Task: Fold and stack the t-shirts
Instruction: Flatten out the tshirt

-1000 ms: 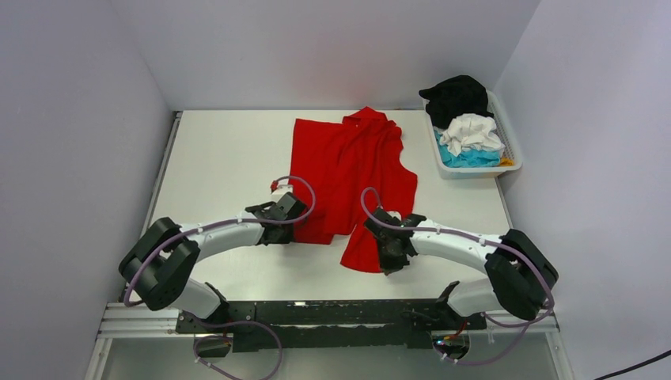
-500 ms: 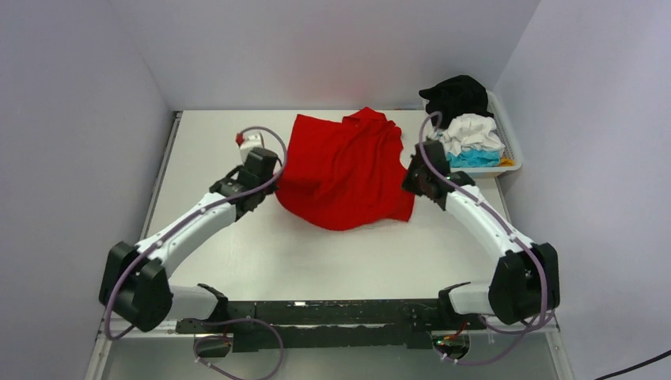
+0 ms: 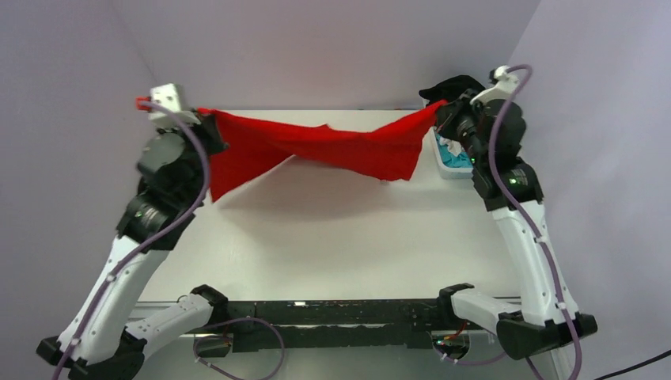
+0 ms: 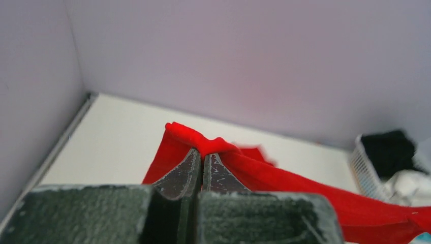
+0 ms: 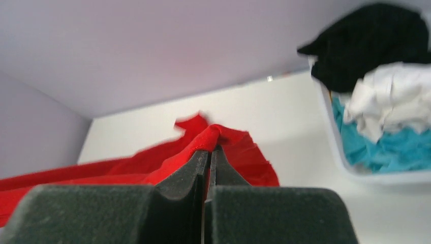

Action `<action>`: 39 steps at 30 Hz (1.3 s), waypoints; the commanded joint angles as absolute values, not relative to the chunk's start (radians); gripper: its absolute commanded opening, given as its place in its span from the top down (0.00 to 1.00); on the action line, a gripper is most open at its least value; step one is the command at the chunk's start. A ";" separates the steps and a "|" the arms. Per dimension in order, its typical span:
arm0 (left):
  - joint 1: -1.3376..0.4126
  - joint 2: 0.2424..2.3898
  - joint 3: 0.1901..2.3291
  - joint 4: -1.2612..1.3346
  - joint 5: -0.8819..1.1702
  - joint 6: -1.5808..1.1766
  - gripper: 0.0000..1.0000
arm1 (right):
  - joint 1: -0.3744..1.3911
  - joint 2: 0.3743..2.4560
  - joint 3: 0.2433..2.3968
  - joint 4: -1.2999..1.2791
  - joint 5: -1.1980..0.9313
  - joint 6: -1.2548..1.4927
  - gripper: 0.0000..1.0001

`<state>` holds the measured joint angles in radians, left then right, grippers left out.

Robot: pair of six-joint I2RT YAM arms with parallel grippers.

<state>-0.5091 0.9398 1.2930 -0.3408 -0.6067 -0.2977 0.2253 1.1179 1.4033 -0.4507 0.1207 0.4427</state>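
- White table [image 3: 332, 237] ran out from the arm bases, with only the shirt's shadow on its middle.
- Above it hung the red t-shirt [image 3: 348, 150], strung in the air between both arms. Its middle sagged, one loose flap drooped on the left side, and a lower edge hung close to the table's far part.
- The left gripper [image 4: 203, 155] was pinched tight on one bunched edge of the red cloth. The right gripper [image 5: 211, 152] was clamped the same way on the opposite edge.
- The fabric looked light, soft and limp. It would likely drape and wrinkle rather than hold a shape, and a thin pinch could slip. Hem corners or shoulder seams seemed the best places to take hold, so that it would spread flat.
- Beyond the right gripper, at the table's far right, stood a white slatted basket [image 5: 386, 177] holding a turquoise shirt [image 5: 386, 147], a white shirt [image 5: 391, 96] and a black shirt [image 5: 376, 40]. It sat just beside the raised right end and could snag trailing cloth.
- The walls stood close on three sides, limiting how far the arms could spread.
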 commanded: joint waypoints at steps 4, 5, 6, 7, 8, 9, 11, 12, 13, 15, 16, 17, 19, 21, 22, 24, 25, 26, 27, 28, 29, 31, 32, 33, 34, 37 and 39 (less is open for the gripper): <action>-0.504 0.836 1.584 -0.338 -0.483 -0.096 1.00 | 0.222 1.002 1.684 -0.531 0.061 0.329 1.00; -0.504 0.824 1.617 -0.349 -0.450 -0.089 1.00 | 0.223 0.994 1.719 -0.545 0.033 0.322 1.00; -0.504 0.816 1.652 -0.367 -0.407 -0.083 1.00 | 0.223 0.989 1.763 -0.562 0.014 0.312 1.00; -0.504 0.807 1.683 -0.379 -0.377 -0.078 1.00 | 0.223 0.987 1.802 -0.578 0.007 0.305 1.00; -0.505 0.798 1.714 -0.391 -0.346 -0.076 1.00 | 0.223 0.989 1.843 -0.595 -0.025 0.296 1.00; -0.504 0.787 1.741 -0.399 -0.320 -0.073 1.00 | 0.222 0.990 1.888 -0.611 -0.041 0.288 1.00; -0.504 0.763 1.788 -0.411 -0.280 -0.067 1.00 | 0.224 1.000 1.982 -0.644 -0.079 0.270 1.00; -0.505 0.755 1.807 -0.415 -0.264 -0.066 1.00 | 0.222 1.006 2.027 -0.659 -0.093 0.263 1.00; -0.504 0.743 1.823 -0.418 -0.247 -0.065 1.00 | 0.222 1.009 2.067 -0.667 -0.101 0.258 1.00; -0.504 0.728 1.851 -0.423 -0.209 -0.064 1.00 | 0.223 1.014 2.141 -0.668 -0.110 0.250 1.00; -0.505 0.727 1.870 -0.428 -0.191 -0.066 1.00 | 0.222 1.015 2.162 -0.663 -0.106 0.245 1.00; -0.504 0.730 1.888 -0.438 -0.180 -0.066 1.00 | 0.222 1.017 2.180 -0.656 -0.097 0.241 1.00; -0.504 0.742 1.929 -0.458 -0.169 -0.064 1.00 | 0.223 1.018 2.194 -0.631 -0.066 0.233 1.00; -0.504 0.758 1.954 -0.466 -0.173 -0.055 1.00 | 0.223 1.029 2.203 -0.610 -0.032 0.221 1.00; -0.505 0.767 1.966 -0.470 -0.181 -0.051 1.00 | 0.223 1.040 2.212 -0.603 -0.010 0.216 1.00; -0.504 0.785 1.963 -0.459 -0.205 -0.044 1.00 | 0.222 1.072 2.223 -0.590 0.035 0.202 1.00; -0.504 0.799 1.955 -0.457 -0.223 -0.038 1.00 | 0.222 1.091 2.221 -0.583 0.065 0.199 1.00; -0.503 0.813 1.941 -0.449 -0.250 -0.030 1.00 | 0.222 1.113 2.215 -0.575 0.089 0.195 1.00; -0.503 0.831 1.919 -0.439 -0.285 -0.021 1.00 | 0.222 1.135 2.204 -0.568 0.118 0.188 1.00; -0.504 0.850 1.891 -0.424 -0.331 -0.014 1.00 | 0.222 1.162 2.189 -0.562 0.159 0.182 1.00; -0.504 0.872 1.855 -0.398 -0.388 0.006 1.00 | 0.222 1.187 2.162 -0.548 0.201 0.175 1.00; -0.504 0.939 1.798 -0.368 -0.505 0.045 1.00 | 0.223 1.249 2.098 -0.514 0.284 0.154 1.00; -0.503 0.989 1.775 -0.360 -0.573 0.058 1.00 | 0.223 1.279 2.060 -0.494 0.318 0.147 1.00; -0.495 1.062 1.757 -0.354 -0.634 0.066 1.00 | 0.223 1.305 2.003 -0.462 0.352 0.138 1.00; -0.476 1.096 1.737 -0.355 -0.667 0.060 1.00 | 0.222 1.330 1.968 -0.438 0.364 0.135 1.00; -0.358 1.297 1.708 -0.444 -0.584 -0.078 1.00 | 0.211 1.409 1.773 -0.330 0.388 0.130 0.99; -0.292 1.414 1.663 -0.466 -0.492 -0.166 1.00 | 0.199 1.477 1.665 -0.254 0.376 0.155 0.97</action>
<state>-0.4011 1.2064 1.7462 -0.3565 -0.5159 -0.0288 0.2188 1.3663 1.8355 -0.3763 0.2932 0.1593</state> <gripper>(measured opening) 0.022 0.016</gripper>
